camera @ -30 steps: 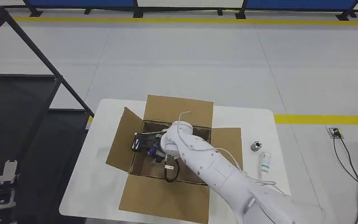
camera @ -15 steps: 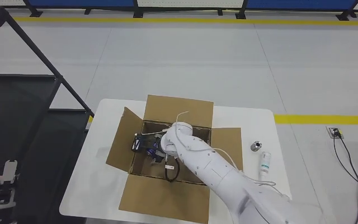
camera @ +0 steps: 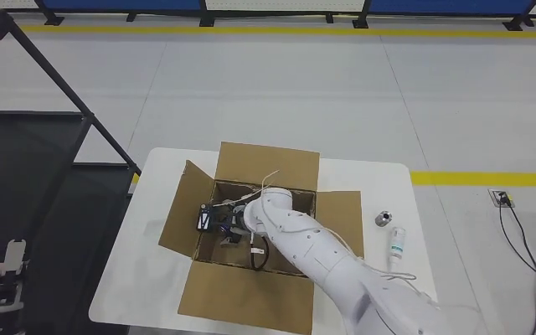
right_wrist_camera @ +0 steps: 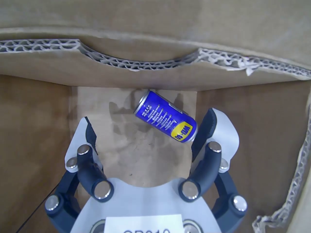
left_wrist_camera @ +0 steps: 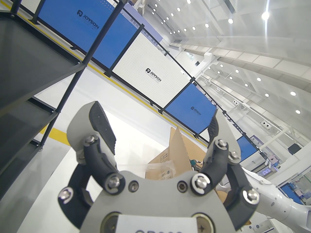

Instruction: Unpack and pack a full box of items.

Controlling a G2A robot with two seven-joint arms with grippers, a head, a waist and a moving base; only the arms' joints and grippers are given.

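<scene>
Inside box (camera: 251, 297), right hand (right_wrist_camera: 149, 122) spread, blue can (right_wrist_camera: 165, 120), far end near cardboard wall

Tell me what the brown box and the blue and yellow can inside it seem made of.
The brown box: corrugated cardboard, matte; fluted layers show along its torn edge. The blue and yellow can: probably metal, glossy print; silvery end rim.
</scene>
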